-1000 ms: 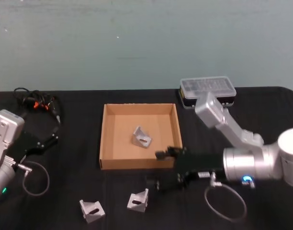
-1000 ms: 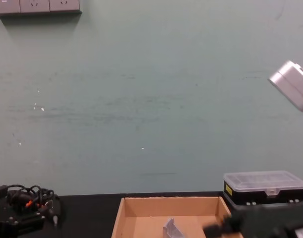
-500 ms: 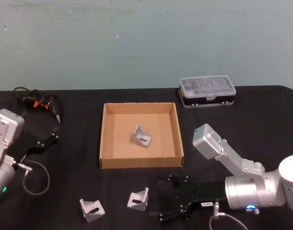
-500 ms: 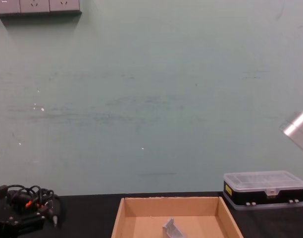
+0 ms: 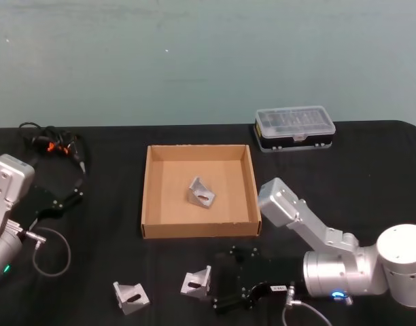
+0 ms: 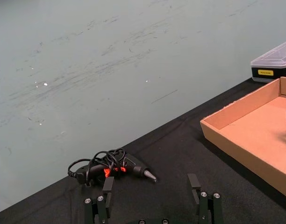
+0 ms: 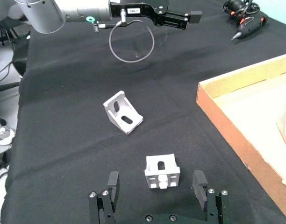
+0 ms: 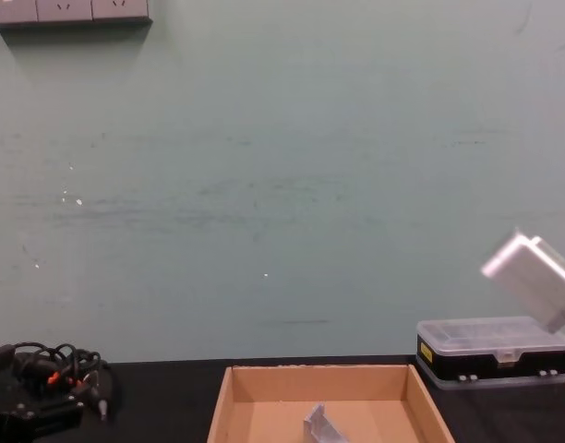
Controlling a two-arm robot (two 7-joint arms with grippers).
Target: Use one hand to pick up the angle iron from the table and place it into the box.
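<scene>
Since it looks like stiff, light metal with slick faces, the angle iron (image 7: pixel 162 171) should not crush but may skid or tip; I judge a pinch across its flat side edges soundest. It sits on the table (image 5: pixel 371 176) short of the box (image 5: pixel 148 197), just ahead of the right gripper (image 7: pixel 155 181), which is spread wide and empty. The left gripper (image 6: pixel 151 178), also spread, is parked at the table's left.

A shallow tan cardboard box (image 5: pixel 146 197) stands open on the black table (image 5: pixel 106 251). The first angle iron (image 5: pixel 202 193), grey with a slot, lies inside it. The second angle iron (image 5: pixel 196 282) lies on the table in front of the box, just before the spread fingers of the right gripper (image 5: pixel 227 280). The third angle iron (image 5: pixel 130 297) lies further left.
</scene>
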